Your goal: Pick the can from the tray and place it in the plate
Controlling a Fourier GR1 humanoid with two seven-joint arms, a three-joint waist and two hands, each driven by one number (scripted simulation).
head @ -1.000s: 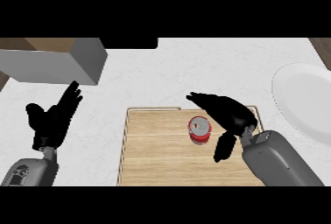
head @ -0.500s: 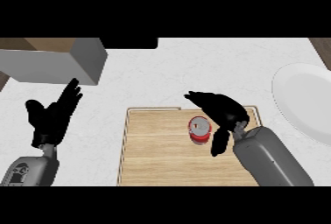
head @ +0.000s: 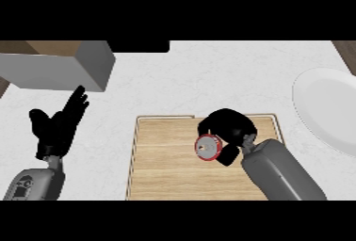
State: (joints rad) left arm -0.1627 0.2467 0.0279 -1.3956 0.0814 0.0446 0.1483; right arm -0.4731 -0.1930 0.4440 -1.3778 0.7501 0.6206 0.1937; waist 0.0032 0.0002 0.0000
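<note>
On the tray (head: 160, 174), right hand (head: 230, 124) fingers now curl round the tilted can (head: 208, 147); left hand (head: 59, 124) rests open.

even, bright light — almost no shadows or glare on the pale counter (head: 208, 80).

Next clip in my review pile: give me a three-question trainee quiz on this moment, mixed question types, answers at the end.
1. True or false: the can already rests in the plate.
2. Which hand is curled round the can? A) left hand B) right hand C) neither
3. Fill in: the can is over the wooden ____.

Key
1. False. The can is over the tray; the plate lies at the view's right edge with nothing on the part that shows.
2. B. The left hand is open, fingers up, left of the tray.
3. tray
</note>
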